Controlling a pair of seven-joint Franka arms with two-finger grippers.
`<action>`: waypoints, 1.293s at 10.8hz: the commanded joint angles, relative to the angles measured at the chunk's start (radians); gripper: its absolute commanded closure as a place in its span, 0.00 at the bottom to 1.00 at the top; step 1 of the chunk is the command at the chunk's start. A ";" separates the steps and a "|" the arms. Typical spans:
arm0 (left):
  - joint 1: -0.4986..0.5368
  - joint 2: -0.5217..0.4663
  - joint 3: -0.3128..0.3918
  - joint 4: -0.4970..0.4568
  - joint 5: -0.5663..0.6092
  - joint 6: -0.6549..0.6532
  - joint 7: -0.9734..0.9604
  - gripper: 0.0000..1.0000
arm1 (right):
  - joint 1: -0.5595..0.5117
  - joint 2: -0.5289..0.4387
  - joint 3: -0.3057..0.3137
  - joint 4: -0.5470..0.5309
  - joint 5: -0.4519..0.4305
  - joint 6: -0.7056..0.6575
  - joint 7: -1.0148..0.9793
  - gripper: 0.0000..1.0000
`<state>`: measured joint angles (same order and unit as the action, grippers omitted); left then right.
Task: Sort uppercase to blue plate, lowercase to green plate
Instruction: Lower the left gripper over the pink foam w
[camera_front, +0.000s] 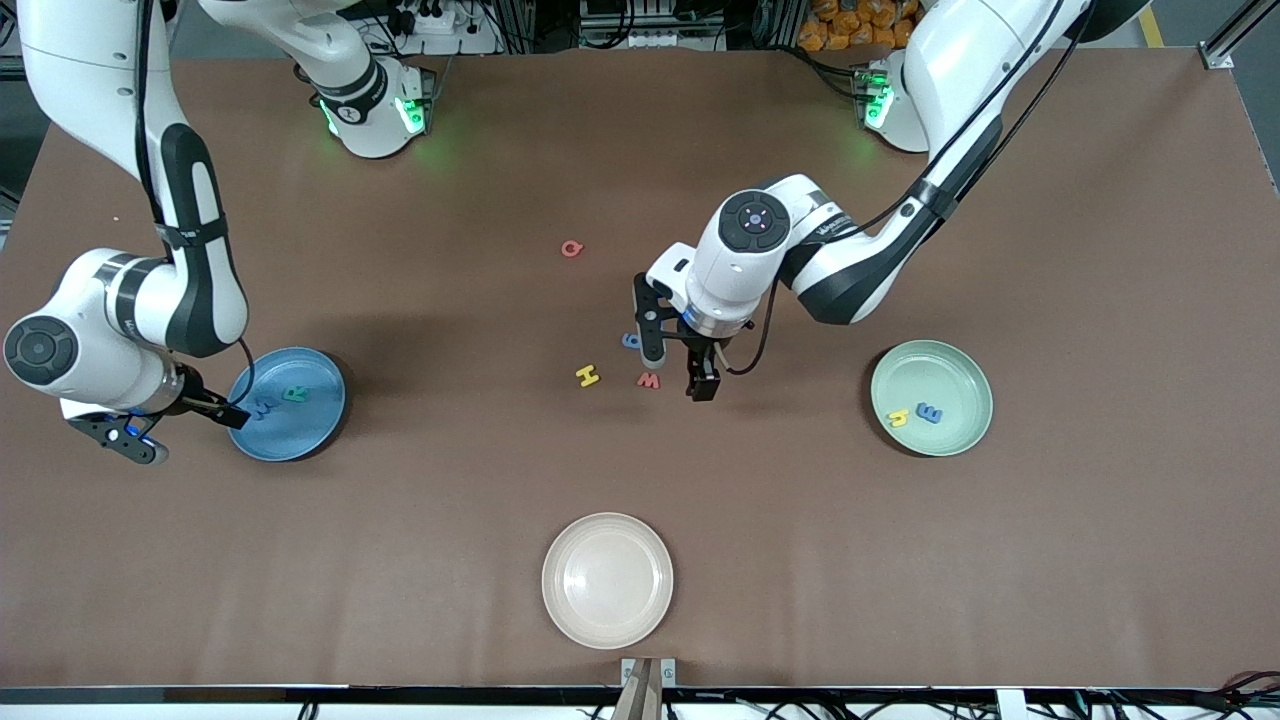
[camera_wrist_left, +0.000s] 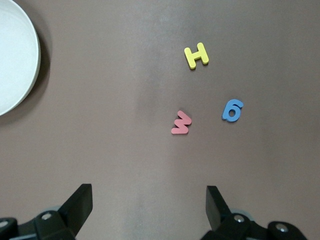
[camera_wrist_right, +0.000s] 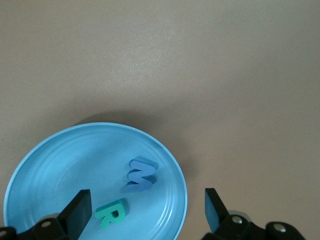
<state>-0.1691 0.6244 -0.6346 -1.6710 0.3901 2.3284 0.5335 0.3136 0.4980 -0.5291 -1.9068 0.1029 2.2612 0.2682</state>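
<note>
The left gripper (camera_front: 678, 369) hung with its fingers apart and empty over the middle of the table, just above the red w (camera_front: 648, 380), the blue g (camera_front: 631, 341) and the yellow H (camera_front: 587, 376). The pink Q (camera_front: 571, 248) lay alone, farther from the front camera. The right gripper (camera_front: 185, 425) stood spread and empty at the blue plate (camera_front: 325, 420), which held two letters, a green R (camera_front: 295, 394) and a blue W (camera_front: 263, 408). The green plate (camera_front: 965, 370) held two, a yellow h (camera_front: 898, 417) and a blue e (camera_front: 929, 413). One cream plate (camera_front: 607, 579) lay nearest the front camera.
</note>
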 joint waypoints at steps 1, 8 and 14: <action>-0.015 -0.003 0.029 0.013 -0.008 0.009 0.040 0.00 | -0.016 0.005 0.009 0.015 0.015 -0.006 0.000 0.00; -0.021 0.027 0.045 0.037 -0.023 0.011 0.125 0.05 | -0.016 0.005 0.009 0.015 0.015 -0.006 -0.001 0.00; -0.154 0.107 0.130 0.114 -0.045 0.054 0.169 0.41 | -0.016 0.005 0.009 0.015 0.015 -0.005 0.000 0.00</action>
<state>-0.2847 0.7102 -0.5334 -1.6010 0.3717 2.3712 0.6691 0.3114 0.4992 -0.5289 -1.9057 0.1029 2.2612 0.2682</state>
